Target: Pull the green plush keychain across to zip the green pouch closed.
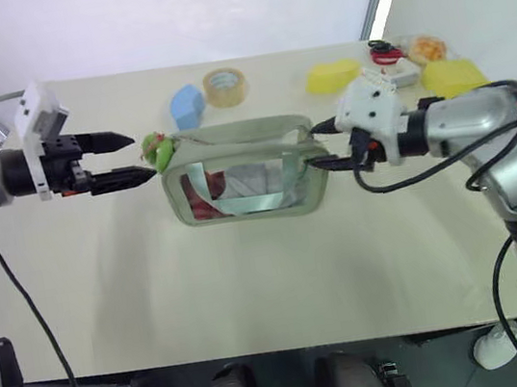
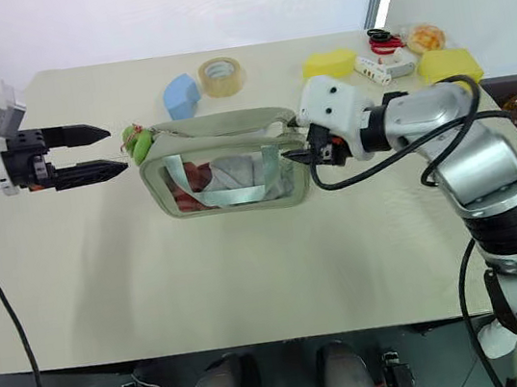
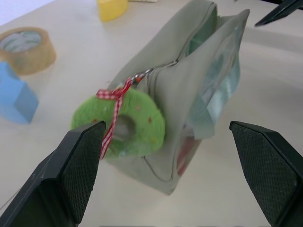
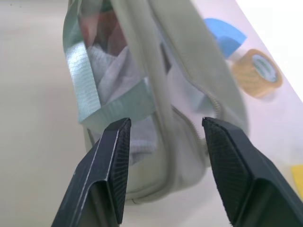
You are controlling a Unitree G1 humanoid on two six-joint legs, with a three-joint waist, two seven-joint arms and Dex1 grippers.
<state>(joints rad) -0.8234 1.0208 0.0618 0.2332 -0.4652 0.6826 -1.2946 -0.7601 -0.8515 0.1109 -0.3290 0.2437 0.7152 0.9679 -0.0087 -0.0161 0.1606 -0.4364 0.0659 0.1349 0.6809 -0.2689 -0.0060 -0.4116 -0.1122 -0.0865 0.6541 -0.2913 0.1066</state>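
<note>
The green pouch (image 1: 241,172) stands in the middle of the table, its clear window showing red and white contents. The green plush keychain (image 1: 157,151), a fuzzy ring with a red checked ribbon, hangs at the pouch's left end. My left gripper (image 1: 141,155) is open just left of the keychain. In the left wrist view the keychain (image 3: 130,124) sits between the fingers, close to one pad and not pinched. My right gripper (image 1: 313,147) is open at the pouch's right end. In the right wrist view the pouch's end (image 4: 189,42) lies just past its fingertips.
Behind the pouch lie a blue block (image 1: 187,105) and a tape roll (image 1: 226,86). At the back right are a yellow lump (image 1: 332,75), a yellow box (image 1: 453,77) and small items (image 1: 394,54). Bare tabletop (image 1: 252,282) stretches in front of the pouch.
</note>
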